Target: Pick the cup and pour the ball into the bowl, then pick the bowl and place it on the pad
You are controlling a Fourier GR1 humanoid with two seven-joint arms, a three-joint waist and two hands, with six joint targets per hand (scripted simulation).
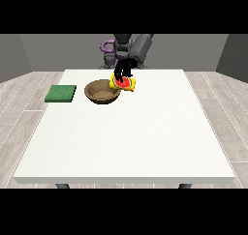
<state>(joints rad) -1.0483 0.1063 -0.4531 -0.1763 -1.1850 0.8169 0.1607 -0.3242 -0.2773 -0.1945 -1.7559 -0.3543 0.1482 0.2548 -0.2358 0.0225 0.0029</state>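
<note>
A yellow cup [123, 83] with a red print hangs tilted just above the right rim of the brown bowl [102, 92], its mouth turned toward the camera. The black hand at the view's right [124, 69] reaches down from the robot and is shut on the cup from above. I see no ball, neither in the cup nor in the bowl. A green pad [61, 93] lies flat on the table to the left of the bowl. I cannot make out the other hand.
The white table [131, 137] stretches wide toward the camera. The robot's grey body [135, 48] stands behind the far edge. Bowl and pad sit in the far left part of the table.
</note>
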